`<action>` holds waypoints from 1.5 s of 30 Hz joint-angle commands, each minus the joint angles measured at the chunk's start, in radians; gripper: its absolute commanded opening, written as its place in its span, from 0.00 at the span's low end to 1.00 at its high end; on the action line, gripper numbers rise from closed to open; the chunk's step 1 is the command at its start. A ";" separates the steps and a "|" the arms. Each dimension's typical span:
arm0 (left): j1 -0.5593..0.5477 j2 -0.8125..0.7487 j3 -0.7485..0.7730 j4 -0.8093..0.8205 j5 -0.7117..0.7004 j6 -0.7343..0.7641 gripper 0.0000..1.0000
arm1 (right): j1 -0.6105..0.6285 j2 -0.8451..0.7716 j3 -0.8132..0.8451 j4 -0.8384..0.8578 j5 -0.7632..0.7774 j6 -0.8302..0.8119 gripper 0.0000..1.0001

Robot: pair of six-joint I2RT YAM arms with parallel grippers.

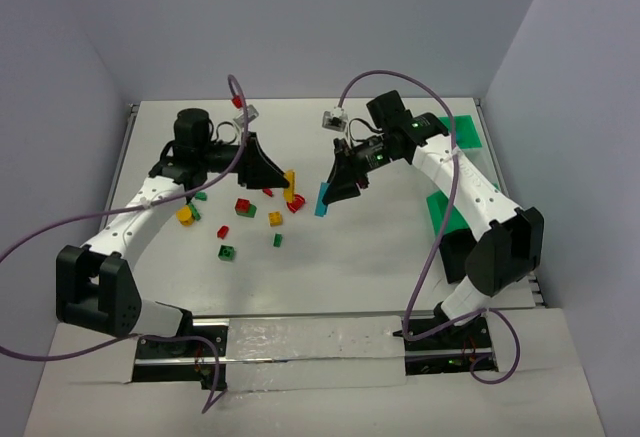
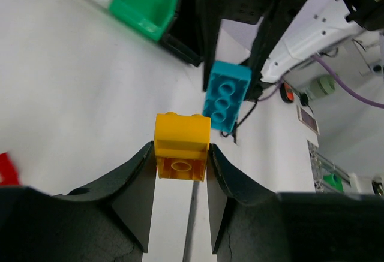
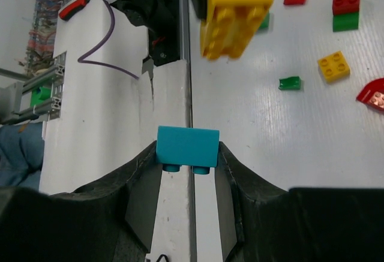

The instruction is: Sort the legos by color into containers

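Yellow brick (image 2: pixel 182 145) is off the table, pinched at its sides in the left gripper (image 2: pixel 180 166). The teal brick (image 3: pixel 187 147) is gripped the same way in the right gripper (image 3: pixel 187 163), and the two sit just beside each other. The rest are loose on the table: a red-on-green stack (image 1: pixel 243 207), small yellow one (image 1: pixel 275 218), curved red piece (image 1: pixel 296 200) and a few green bits (image 1: pixel 228 252). Green bin (image 1: pixel 466 129) is far right, second bin (image 1: pixel 437 212) nearer.

White table (image 1: pixel 330 272) (pale lilac walls (image 1: pixel 300 27))
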 commanded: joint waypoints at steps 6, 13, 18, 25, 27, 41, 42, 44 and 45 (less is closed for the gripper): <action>0.116 -0.045 0.052 -0.147 -0.055 0.170 0.00 | -0.193 -0.017 -0.003 -0.094 0.103 -0.119 0.00; 0.114 -0.034 0.075 -0.126 -0.296 0.185 0.00 | -0.393 0.051 0.091 0.153 0.462 0.147 0.00; 0.094 0.002 0.108 -0.065 -0.395 0.152 0.00 | -0.446 0.122 0.156 0.316 0.782 0.254 0.00; 0.056 0.055 0.148 -0.051 -0.480 0.172 0.00 | -0.517 0.320 0.325 0.405 1.091 0.334 0.00; 0.055 0.061 0.151 -0.040 -0.481 0.163 0.00 | -0.530 0.369 0.364 0.406 1.134 0.344 0.00; 0.055 0.103 0.170 -0.033 -0.480 0.146 0.00 | -0.569 0.525 0.421 0.458 1.180 0.362 0.07; 0.055 0.104 0.171 -0.032 -0.480 0.145 0.00 | -0.569 0.526 0.421 0.460 1.179 0.362 0.10; 0.055 0.108 0.171 -0.029 -0.478 0.145 0.00 | -0.571 0.535 0.413 0.475 1.180 0.365 0.14; 0.055 0.112 0.173 -0.028 -0.477 0.145 0.00 | -0.571 0.539 0.412 0.483 1.180 0.365 0.18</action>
